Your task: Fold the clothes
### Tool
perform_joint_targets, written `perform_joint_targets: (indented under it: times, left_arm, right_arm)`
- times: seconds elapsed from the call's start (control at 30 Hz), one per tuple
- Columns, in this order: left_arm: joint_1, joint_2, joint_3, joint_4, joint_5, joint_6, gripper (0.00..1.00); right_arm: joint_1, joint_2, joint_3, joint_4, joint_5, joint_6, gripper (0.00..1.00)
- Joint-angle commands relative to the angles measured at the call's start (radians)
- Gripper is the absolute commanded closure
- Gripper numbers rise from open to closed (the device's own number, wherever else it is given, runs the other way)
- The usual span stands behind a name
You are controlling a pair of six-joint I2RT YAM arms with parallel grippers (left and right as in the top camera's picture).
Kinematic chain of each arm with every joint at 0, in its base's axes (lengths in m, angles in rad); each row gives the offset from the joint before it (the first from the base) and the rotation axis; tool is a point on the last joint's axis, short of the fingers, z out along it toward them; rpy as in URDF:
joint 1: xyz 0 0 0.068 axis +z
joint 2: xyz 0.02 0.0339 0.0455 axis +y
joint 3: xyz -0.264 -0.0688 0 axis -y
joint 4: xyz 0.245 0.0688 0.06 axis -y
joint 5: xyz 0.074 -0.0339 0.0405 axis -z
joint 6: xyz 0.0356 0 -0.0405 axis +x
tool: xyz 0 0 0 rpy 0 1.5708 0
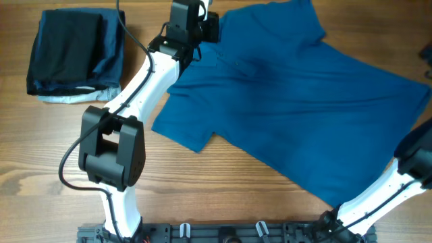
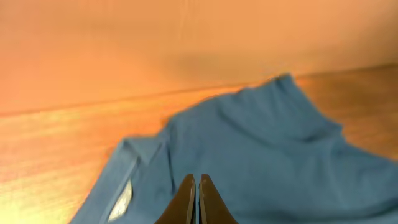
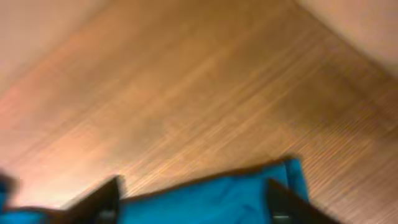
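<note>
Navy folded garments lie stacked well to the left of the blue polo shirt; leave them out of your count. Your left gripper is over the shirt's collar end with its jaws pressed together, and I see no cloth pinched between them. The shirt itself lies spread open and nearly flat on the wooden table, sleeves out, with no fold in it that I can see. At the shirt's right edge your right gripper stands wide, with a corner of blue fabric lying below its fingers, not clamped. By my reckoning, all the folding is ahead of you: sleeves, sides, then halving.
</note>
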Motion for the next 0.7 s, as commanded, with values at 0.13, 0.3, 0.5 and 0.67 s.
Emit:
perform_joint_targets:
  times: [0.13, 0.3, 0.5, 0.67]
  left_arm:
    - [0.060, 0.196, 0.043, 0.101, 0.115, -0.041, 0.96]
    - [0.082, 0.272, 0.090, 0.029, 0.098, 0.017, 0.96]
    - [0.119, 0.295, 0.090, -0.020, 0.041, 0.020, 0.96]
    - [0.126, 0.321, 0.090, -0.080, 0.045, 0.021, 0.96]
  right_arm:
    - [0.001, -0.067, 0.021, -0.097, -0.042, 0.127, 0.00]
    - [0.001, -0.067, 0.021, -0.096, -0.042, 0.127, 0.00]
    - [0.001, -0.067, 0.021, -0.096, -0.042, 0.127, 0.00]
    - [0.001, -0.067, 0.021, -0.096, -0.042, 0.127, 0.00]
